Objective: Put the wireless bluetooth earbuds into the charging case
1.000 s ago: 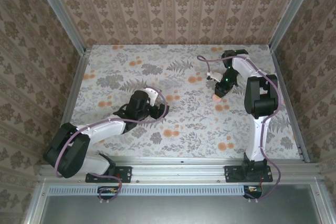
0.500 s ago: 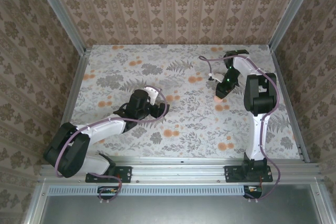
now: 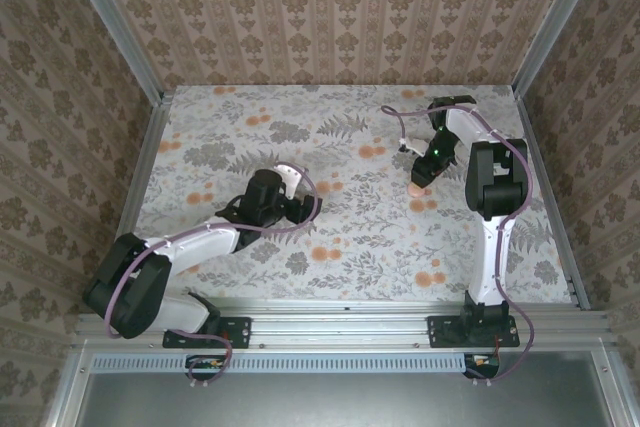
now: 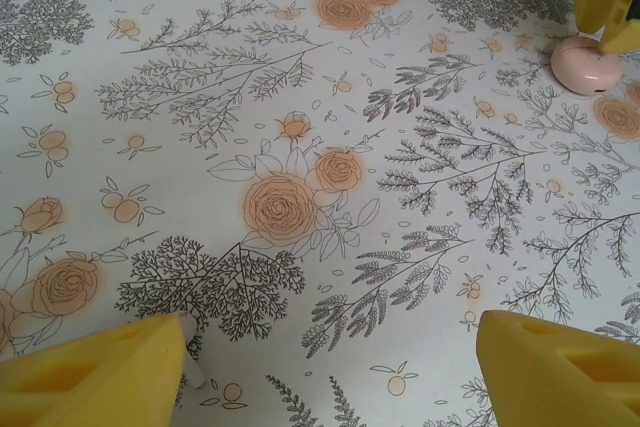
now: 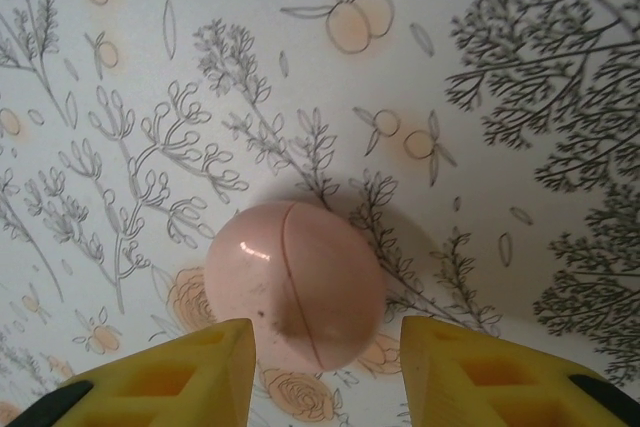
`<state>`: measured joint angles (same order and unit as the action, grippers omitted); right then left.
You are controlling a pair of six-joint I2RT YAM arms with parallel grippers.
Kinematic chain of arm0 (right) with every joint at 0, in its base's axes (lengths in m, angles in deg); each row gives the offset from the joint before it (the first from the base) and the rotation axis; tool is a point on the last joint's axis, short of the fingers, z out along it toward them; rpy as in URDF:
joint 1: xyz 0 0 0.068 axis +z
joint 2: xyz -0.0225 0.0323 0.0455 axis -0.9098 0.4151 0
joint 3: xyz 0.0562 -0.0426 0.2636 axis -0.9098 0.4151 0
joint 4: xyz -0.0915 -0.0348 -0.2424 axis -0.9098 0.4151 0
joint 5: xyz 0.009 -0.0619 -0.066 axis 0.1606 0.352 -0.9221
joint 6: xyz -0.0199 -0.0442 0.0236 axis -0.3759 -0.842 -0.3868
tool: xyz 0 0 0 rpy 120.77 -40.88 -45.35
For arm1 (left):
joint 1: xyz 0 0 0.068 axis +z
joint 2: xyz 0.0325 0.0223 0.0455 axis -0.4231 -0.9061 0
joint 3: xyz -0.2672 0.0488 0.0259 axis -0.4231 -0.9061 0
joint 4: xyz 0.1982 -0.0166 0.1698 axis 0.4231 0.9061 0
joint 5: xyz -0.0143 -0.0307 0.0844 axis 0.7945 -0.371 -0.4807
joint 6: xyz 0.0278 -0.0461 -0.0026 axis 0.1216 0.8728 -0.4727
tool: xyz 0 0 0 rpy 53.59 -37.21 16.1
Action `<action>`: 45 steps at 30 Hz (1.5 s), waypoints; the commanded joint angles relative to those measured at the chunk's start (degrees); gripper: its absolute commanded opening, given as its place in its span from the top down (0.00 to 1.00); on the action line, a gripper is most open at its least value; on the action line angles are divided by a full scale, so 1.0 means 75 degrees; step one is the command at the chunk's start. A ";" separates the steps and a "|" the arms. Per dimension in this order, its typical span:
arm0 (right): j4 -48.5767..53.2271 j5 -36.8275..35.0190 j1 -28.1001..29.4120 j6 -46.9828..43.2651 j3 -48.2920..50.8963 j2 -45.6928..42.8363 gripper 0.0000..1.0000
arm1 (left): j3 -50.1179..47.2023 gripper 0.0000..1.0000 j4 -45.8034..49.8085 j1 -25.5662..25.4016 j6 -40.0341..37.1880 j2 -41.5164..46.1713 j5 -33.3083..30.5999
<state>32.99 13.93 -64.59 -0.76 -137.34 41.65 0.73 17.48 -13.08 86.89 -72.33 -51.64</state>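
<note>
Nearest first: my left hand (image 4: 330, 347) hangs over the flowered table (image 4: 200, 67), its yellow fingers spread wide in the bottom corners of the left wrist view, with nothing between them.

Farther out, upper right in the top view, is my right hand (image 5: 328, 332). Its fingers stand partly apart at the bottom of the right wrist view. The pink case (image 5: 295, 282) sits on the table in the gap between them, and there's daylight on the right side, so I don't judge this a grip.

The case looks shut, with one thin seam across the shell. I can't spot an earbud, so I can't tell whether they're inside. If they are, the job is about done; if not, the opening and loading are both ahead.

The case is egg-shaped and barely longer than wide. The seam runs top to bottom of the frame. The long axis seems to cross it, left to right, dipping slightly right.
</note>
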 commanded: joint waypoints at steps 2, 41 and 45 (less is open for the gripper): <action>-0.0283 0.0167 -0.0028 0.0325 0.0240 -0.0685 0.56 | 0.0350 0.23 0.0309 0.0089 -0.0009 0.0170 -0.0082; -0.6281 -0.0149 0.3561 1.0587 0.6452 -0.7430 0.42 | 0.6663 0.32 1.0407 0.2266 0.1478 -0.1624 -0.0538; -0.6250 -0.0163 0.3563 1.0710 0.6649 -0.7638 0.42 | 0.6968 0.34 1.0857 0.2235 0.1454 -0.2269 -0.0493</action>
<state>-13.72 13.71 -38.06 76.54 -88.71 -13.93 50.65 92.06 3.75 98.96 -87.28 -56.36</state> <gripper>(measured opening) 0.585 0.662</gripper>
